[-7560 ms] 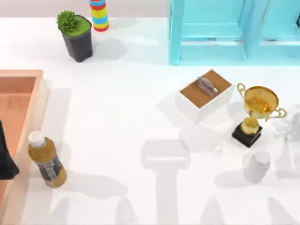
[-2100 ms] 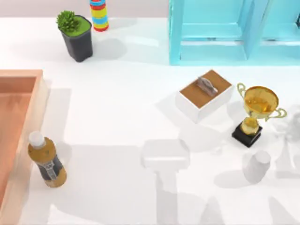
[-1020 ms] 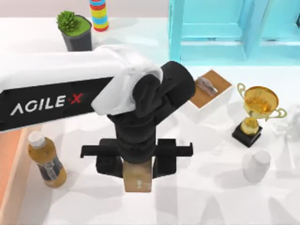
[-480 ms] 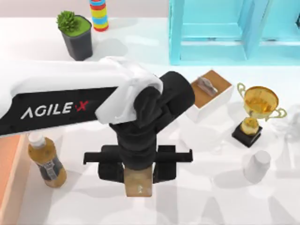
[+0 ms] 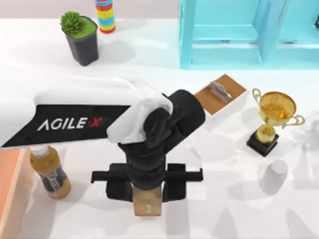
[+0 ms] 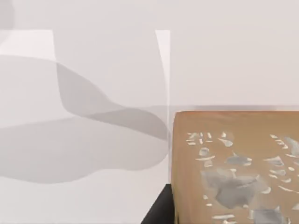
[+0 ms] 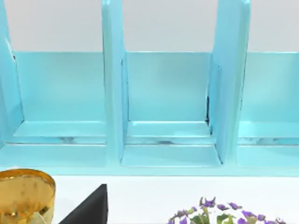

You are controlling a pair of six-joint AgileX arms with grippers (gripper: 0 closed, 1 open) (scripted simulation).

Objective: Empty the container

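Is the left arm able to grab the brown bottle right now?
Probably not yet. The left gripper is shut on a tan cube, at the table's middle front. The brown bottle stands apart to the left, beside the container, partly under the arm. Nothing else blocks it, so it could once the cube is released.

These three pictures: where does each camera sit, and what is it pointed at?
Top view: above the table, looking down; left arm and left gripper holding a tan cube.
Left wrist view: on the left arm, close on that cube.
Right wrist view: on the right arm, facing a turquoise shelf.
Shared: cube; shelf; gold trophy.
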